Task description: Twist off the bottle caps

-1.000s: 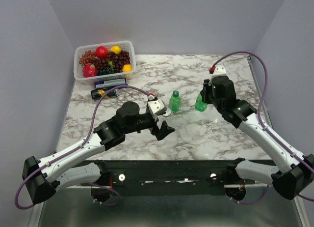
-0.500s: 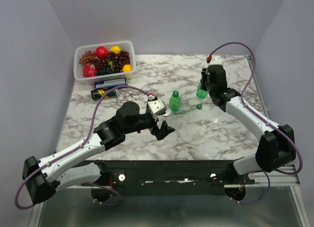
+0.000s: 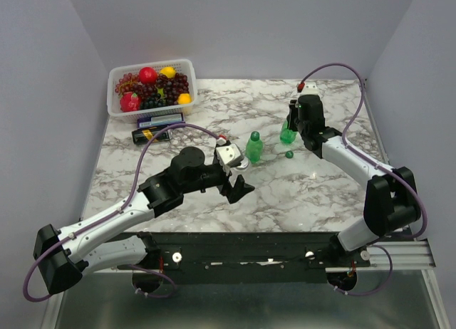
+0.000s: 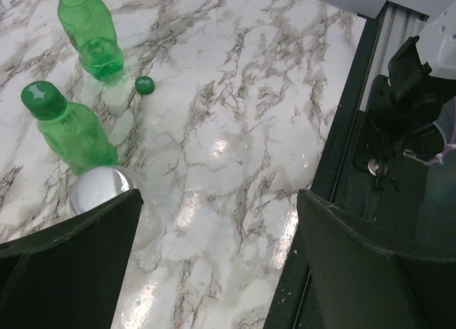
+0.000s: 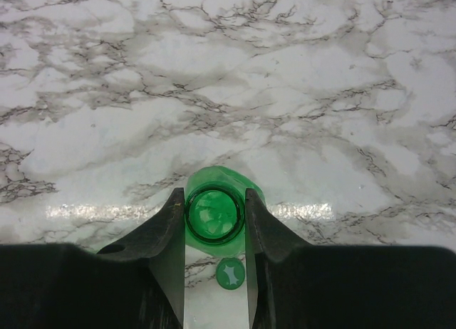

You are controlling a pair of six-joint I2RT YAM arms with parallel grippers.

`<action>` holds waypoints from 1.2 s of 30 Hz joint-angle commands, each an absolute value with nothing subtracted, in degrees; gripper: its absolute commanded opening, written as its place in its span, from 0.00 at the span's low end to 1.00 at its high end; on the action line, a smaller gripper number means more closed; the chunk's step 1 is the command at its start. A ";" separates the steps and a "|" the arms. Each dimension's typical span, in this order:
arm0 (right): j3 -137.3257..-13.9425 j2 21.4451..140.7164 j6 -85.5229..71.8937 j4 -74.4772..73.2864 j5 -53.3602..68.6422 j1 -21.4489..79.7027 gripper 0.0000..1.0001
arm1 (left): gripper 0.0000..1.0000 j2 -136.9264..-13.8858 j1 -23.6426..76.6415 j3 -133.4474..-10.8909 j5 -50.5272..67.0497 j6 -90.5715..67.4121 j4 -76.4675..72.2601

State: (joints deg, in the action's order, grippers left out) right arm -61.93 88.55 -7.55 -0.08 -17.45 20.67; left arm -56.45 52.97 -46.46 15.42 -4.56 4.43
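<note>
One uncapped green bottle is standing on the surface in the top view. I am clamping its neck in the right tool, and its loose cap is lying just beside it.

Left wrist: my left tool is gaping wide, holding nothing, near the capped green bottle and the silver cap.

Right wrist: both fingers are pressing the open neck.

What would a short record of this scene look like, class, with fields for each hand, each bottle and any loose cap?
right hand: shut on the neck of the open green bottle
left hand: open, holding nothing
open green bottle: upright, cap off
loose green cap: on the table beside it
second green bottle: upright, cap on
clear bottle: silvery cap on
caps on: two
</note>
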 commanded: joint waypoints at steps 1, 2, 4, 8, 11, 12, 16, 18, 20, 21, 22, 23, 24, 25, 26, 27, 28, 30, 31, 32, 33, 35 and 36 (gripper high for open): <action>-60.91 89.56 -8.61 5.19 -17.05 20.30 0.01 | 0.99 -56.86 53.09 -47.28 15.21 -4.31 4.22; -60.82 89.82 -8.61 5.10 -17.14 20.30 0.01 | 0.99 -56.78 53.00 -47.29 15.29 -4.31 4.31; -60.47 90.44 -8.88 5.19 -17.40 20.22 0.01 | 0.99 -56.95 53.00 -47.37 15.21 -4.31 4.31; -60.91 91.93 -9.40 4.05 -18.37 20.04 0.01 | 0.99 -56.95 53.00 -47.37 15.21 -4.31 4.48; -61.00 92.55 -9.67 3.60 -18.46 20.04 0.01 | 0.99 -57.13 53.00 -47.29 15.12 -4.31 4.48; -61.00 92.64 -9.67 3.52 -18.46 20.04 0.01 | 0.99 -57.13 53.00 -47.37 15.12 -4.31 4.48; -61.17 92.90 -9.41 2.90 -19.16 20.04 0.04 | 0.99 -57.22 53.00 -47.29 15.21 -4.31 4.48; -61.78 93.08 -9.40 2.03 -19.86 20.04 0.18 | 0.99 -57.22 53.00 -47.37 15.21 -4.39 4.48; -62.05 92.55 -9.58 0.79 -20.21 20.04 0.32 | 0.99 -57.39 53.09 -47.37 15.21 -4.39 4.48; -62.22 92.37 -9.67 0.53 -20.21 20.04 0.45 | 0.99 -57.39 53.00 -47.46 15.03 -4.31 4.66; -62.40 92.11 -9.49 0.27 -20.21 20.04 0.49 | 0.99 -57.48 53.00 -47.55 14.94 -4.22 4.83; -62.58 91.94 -9.41 0.18 -20.30 20.04 0.52 | 0.99 -57.48 53.00 -47.64 14.77 -4.13 4.92; -63.01 91.50 -9.32 0.18 -20.04 19.95 0.60 | 0.99 -57.31 53.00 -47.64 14.50 -4.04 5.18; -63.28 91.32 -9.06 0.18 -19.87 20.04 0.62 | 0.99 -57.22 53.00 -47.64 14.41 -3.96 5.19; -63.54 91.14 -8.97 -1.30 -19.69 19.95 0.65 | 0.99 -57.30 53.09 -47.72 14.33 -3.96 5.19; -63.89 90.79 -8.88 -1.67 -19.51 20.04 0.71 | 0.99 -57.22 53.00 -47.81 14.33 -3.96 5.27; -64.59 90.70 -8.70 -2.19 -19.42 20.04 0.73 | 0.99 -57.22 53.00 -47.81 14.33 -3.87 5.36; -65.21 90.35 -8.35 -2.63 -18.90 20.04 0.76 | 0.99 -57.22 53.00 -47.90 14.24 -3.78 5.45; -65.65 89.66 -8.18 -3.07 -18.55 20.04 0.77 | 0.99 -57.22 53.00 -47.90 14.15 -3.78 5.45; -65.83 89.21 -8.09 -3.25 -18.28 19.95 0.78 | 0.99 -57.22 53.00 -47.90 14.15 -3.87 5.45; -65.83 88.77 -8.09 -3.34 -17.59 20.04 0.83 | 0.99 -57.13 53.00 -47.90 14.15 -3.95 5.45; -65.74 86.58 -7.91 -3.51 -17.23 20.04 0.87 | 0.99 -57.04 53.00 -47.90 14.06 -4.13 5.54; -65.83 85.79 -7.74 -3.78 -17.05 20.04 0.89 | 0.99 -57.04 53.00 -47.90 14.15 -4.13 5.45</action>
